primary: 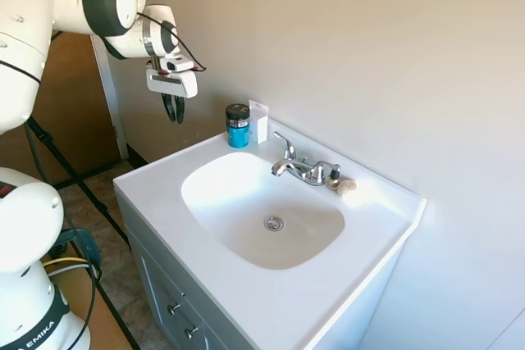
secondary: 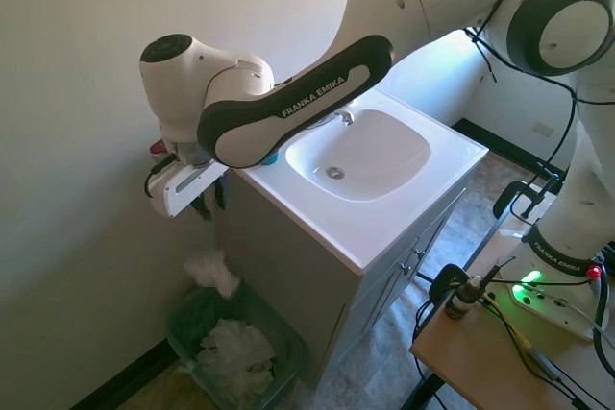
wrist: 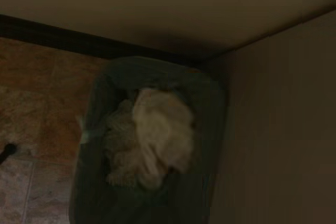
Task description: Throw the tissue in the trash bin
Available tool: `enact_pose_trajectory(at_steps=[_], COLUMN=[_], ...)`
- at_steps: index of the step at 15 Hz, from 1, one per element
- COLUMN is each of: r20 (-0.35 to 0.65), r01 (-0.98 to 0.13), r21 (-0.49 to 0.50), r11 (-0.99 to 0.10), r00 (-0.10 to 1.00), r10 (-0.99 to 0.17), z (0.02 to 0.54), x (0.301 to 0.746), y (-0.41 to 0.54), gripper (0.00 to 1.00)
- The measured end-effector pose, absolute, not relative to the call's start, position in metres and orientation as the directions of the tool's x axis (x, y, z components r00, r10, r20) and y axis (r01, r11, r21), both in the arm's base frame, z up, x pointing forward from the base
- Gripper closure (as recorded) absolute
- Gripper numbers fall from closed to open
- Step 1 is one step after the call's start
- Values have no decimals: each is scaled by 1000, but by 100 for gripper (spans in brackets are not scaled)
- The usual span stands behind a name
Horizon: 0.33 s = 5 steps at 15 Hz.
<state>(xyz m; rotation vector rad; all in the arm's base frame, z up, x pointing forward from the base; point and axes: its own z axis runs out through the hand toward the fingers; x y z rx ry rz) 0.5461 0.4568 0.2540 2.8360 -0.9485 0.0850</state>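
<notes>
A white tissue [secondary: 211,274] hangs in the air just above the dark green trash bin [secondary: 184,335], free of the fingers. More crumpled white paper [secondary: 236,354] fills the bin. My gripper [secondary: 209,206] hovers a short way above the tissue, left of the vanity, open and empty. From the other side the gripper [primary: 173,110] shows beyond the counter's far corner, near the wall. The wrist view looks straight down on the trash bin [wrist: 211,109], with the pale tissue [wrist: 160,127] over the paper inside it.
The white vanity [secondary: 384,228] with its sink [primary: 262,202] stands right beside the bin. On it are a chrome faucet [primary: 302,168], a blue jar with a black lid [primary: 238,125], a small white box [primary: 259,121] and a beige shell-like lump [primary: 345,186]. A wall runs behind the bin.
</notes>
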Motion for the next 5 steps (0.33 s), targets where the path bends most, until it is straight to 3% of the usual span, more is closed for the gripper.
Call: enact_pose_trajectory(at_steps=[5], r20=[140], r01=[-642], r21=[84], r11=[-762], r00=[764], r10=[-629], z=[291], x=[556], y=[474], gripper=[0])
